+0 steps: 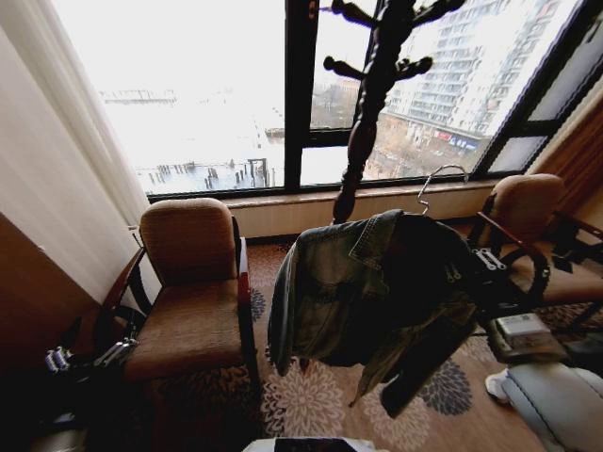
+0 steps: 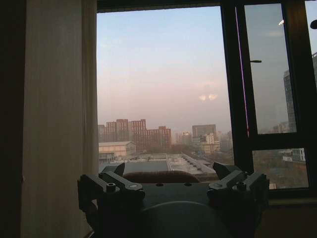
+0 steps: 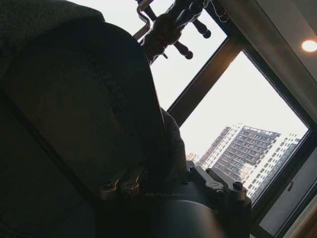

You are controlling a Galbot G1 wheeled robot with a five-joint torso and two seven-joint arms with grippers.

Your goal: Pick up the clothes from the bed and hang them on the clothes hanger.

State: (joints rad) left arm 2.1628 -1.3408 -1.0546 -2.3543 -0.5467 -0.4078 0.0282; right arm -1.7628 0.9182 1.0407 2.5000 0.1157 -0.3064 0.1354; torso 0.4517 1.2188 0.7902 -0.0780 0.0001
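Denim bunched at the right gripper (image 1: 468, 273) is the crux: in the right wrist view the jaws look pressed together on the jacket (image 1: 363, 287) with dark cloth crowding over them, though whether they pinch fabric alone or the hanger beneath it I cannot tell. Draped out from that gripper, the jacket hangs in the air over the patterned carpet (image 1: 311, 400), its collar uppermost, and the silver hook (image 1: 441, 179) rises just above the gripper, close to the dark turned coat stand (image 1: 363, 113) but not on any peg. The likely failure, I judge, is the hook missing or glancing off a peg, since the garment hides the gripper and hanging cloth could snag; a shallow pinch could also let the jacket slide off. The head view gives the jacket's full drape, the stand's column and the armchair (image 1: 193, 282) off toward the left arm; the right wrist view instead shows the pegs (image 3: 185, 20) from beneath. The left gripper (image 2: 173, 186) sits low and well apart from the jacket, jaws spread, facing the window (image 2: 163, 99)
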